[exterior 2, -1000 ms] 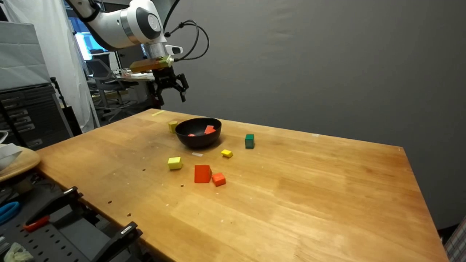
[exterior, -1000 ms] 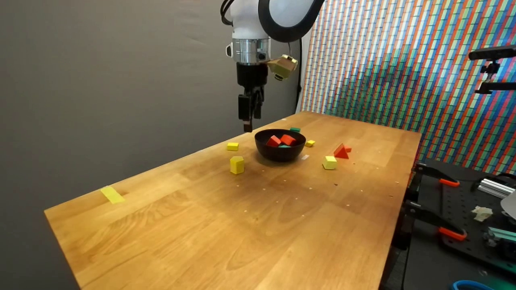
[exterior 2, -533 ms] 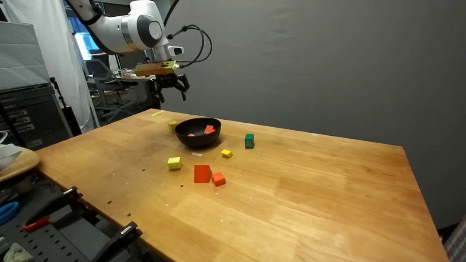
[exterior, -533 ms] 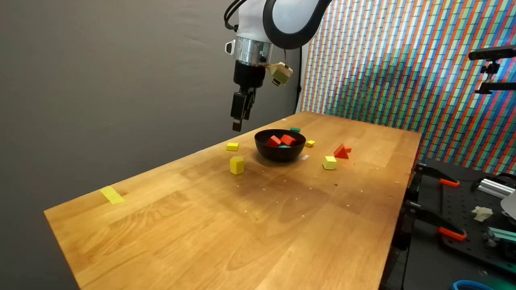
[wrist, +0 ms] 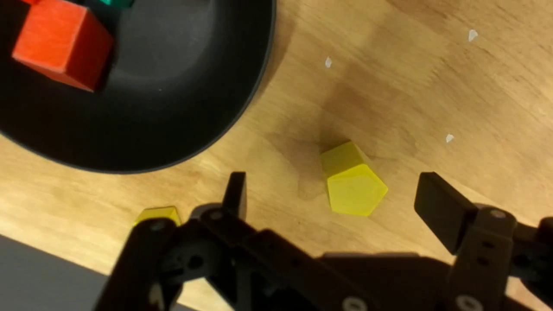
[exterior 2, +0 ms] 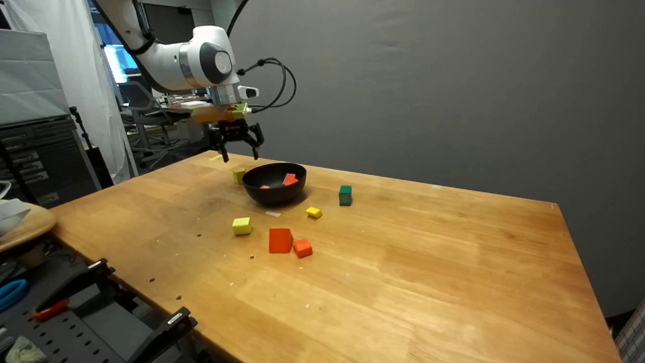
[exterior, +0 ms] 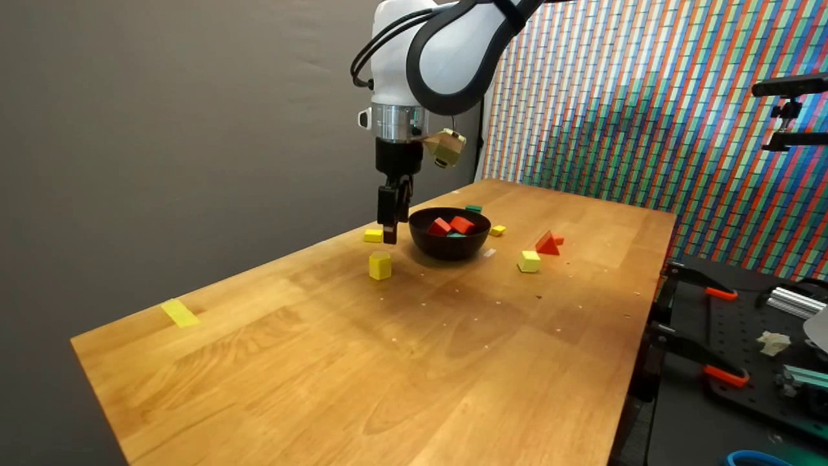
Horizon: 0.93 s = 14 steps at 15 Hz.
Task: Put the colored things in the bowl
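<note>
The black bowl (exterior: 446, 249) holds red blocks (wrist: 65, 43) and a teal piece (wrist: 117, 2). My gripper (exterior 2: 241, 158) is open and empty beside the bowl, above the table. In the wrist view, a yellow five-sided block (wrist: 356, 190) shows between the spread fingers (wrist: 332, 178), untouched. A flatter yellow block (exterior: 373, 235) lies near the table's edge, partly hidden by a finger in the wrist view. On the bowl's other side lie a pale yellow block (exterior 2: 242, 226), a red wedge (exterior 2: 280, 241), a small orange-red block (exterior 2: 303, 248), a small yellow block (exterior 2: 314, 213) and a teal block (exterior 2: 345, 196).
A flat yellow tape piece (exterior: 180, 312) is stuck near the table's corner. A white tape scrap (exterior 2: 272, 214) lies by the bowl. Black clamps with orange-red handles (exterior: 724, 377) sit at the table's edge. A grey wall (exterior 2: 428, 101) stands behind the table.
My gripper has come down toward the table beside the bowl, after a small swing away from it. It stays open. The blocks and the bowl have not moved.
</note>
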Each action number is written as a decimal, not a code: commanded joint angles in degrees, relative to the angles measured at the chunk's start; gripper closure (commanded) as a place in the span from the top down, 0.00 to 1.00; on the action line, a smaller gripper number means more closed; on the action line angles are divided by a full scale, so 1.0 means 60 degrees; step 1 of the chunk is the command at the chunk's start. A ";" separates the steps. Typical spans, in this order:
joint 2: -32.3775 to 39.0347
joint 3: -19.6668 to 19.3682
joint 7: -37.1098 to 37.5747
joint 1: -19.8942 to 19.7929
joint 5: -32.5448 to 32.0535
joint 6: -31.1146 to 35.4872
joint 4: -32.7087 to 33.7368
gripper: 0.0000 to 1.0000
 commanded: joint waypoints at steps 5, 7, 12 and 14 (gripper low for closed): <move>0.1846 0.0162 -0.0227 0.0110 0.0295 -0.1619 0.2423 1.00; 0.2116 0.0140 -0.0188 0.0130 0.0295 -0.1913 0.2789 1.00; 0.2417 0.0158 -0.0119 0.0102 0.0355 -0.2118 0.3246 0.49; 0.2264 0.0179 -0.0065 0.0050 0.0443 -0.2040 0.3124 0.33</move>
